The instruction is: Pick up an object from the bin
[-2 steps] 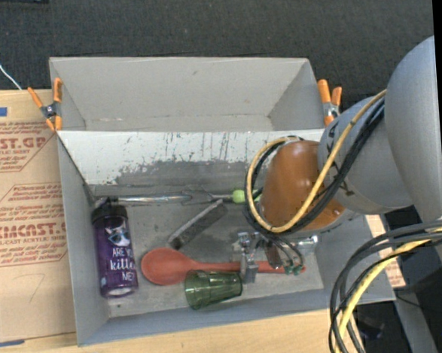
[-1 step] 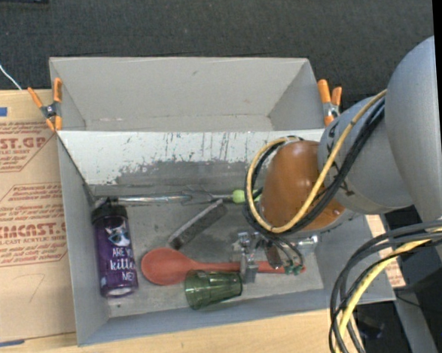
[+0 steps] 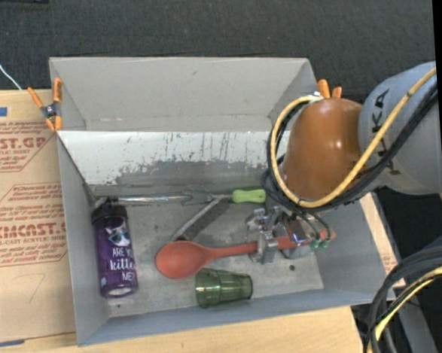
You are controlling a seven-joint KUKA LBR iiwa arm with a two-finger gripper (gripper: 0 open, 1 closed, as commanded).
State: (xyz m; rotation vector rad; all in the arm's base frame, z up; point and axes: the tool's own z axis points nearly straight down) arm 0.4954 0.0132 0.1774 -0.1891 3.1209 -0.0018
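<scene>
Sitting low, up and right of the green cup [image 3: 223,287], the gripper [image 3: 267,240] covers the handle end of the red spoon [image 3: 183,259], whose bowl lies just behind that cup; purple bottle [image 3: 114,249] well left of it. Pincer apart or clamped? Cannot tell.

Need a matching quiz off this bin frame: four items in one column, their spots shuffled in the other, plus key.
Things:
1. purple bottle
2. red spoon
3. green cup
4. green-handled utensil

Places in the bin:
A. on its side, by the view's lower wall
B. along the left wall
C. near the far wall, handle end toward the arm
D. middle of the floor, bowl pointing left

Pairs: 1-B, 2-D, 3-A, 4-C
</scene>
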